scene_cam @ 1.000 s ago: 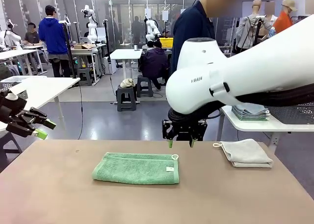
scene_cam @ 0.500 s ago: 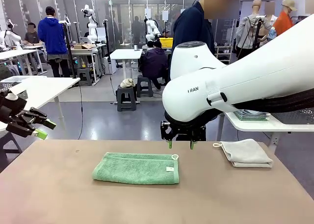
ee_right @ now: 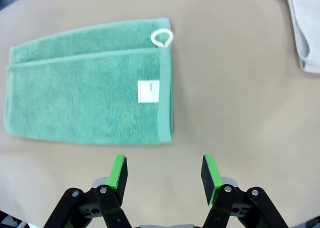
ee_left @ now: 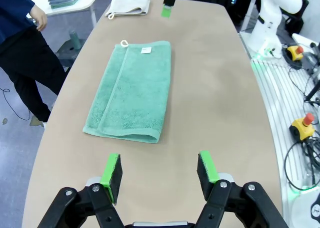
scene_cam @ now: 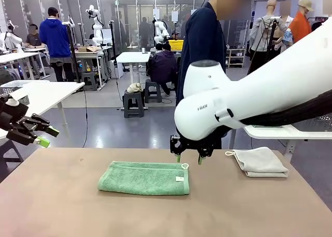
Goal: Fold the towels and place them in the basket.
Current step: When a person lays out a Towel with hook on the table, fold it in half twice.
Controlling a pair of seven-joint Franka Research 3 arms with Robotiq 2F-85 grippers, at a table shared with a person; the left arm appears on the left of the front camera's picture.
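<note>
A green towel (scene_cam: 144,178) lies folded flat in the middle of the table, its white label and loop at the right end. Just over that far right corner hangs my right gripper (scene_cam: 188,158), open and empty. From its wrist the green towel (ee_right: 90,83) lies beyond the open gripper (ee_right: 164,173). A cream-white towel (scene_cam: 261,162) lies folded at the far right. My left gripper (scene_cam: 44,135) hangs open beyond the table's left edge. From its wrist, the gripper (ee_left: 160,170) faces the green towel (ee_left: 131,90) and the cream towel (ee_left: 129,6). A grey basket sits on the white side table at the back right.
A person in a dark top (scene_cam: 202,40) stands at the far side, behind my right arm. A white side table (scene_cam: 290,132) stands at the back right, another (scene_cam: 46,94) at the left. Bare tabletop (scene_cam: 155,211) lies in front of the green towel.
My right gripper has sunk a little lower over the green towel's far right corner, and its arm has shifted. The left arm and both towels are unmoved.
</note>
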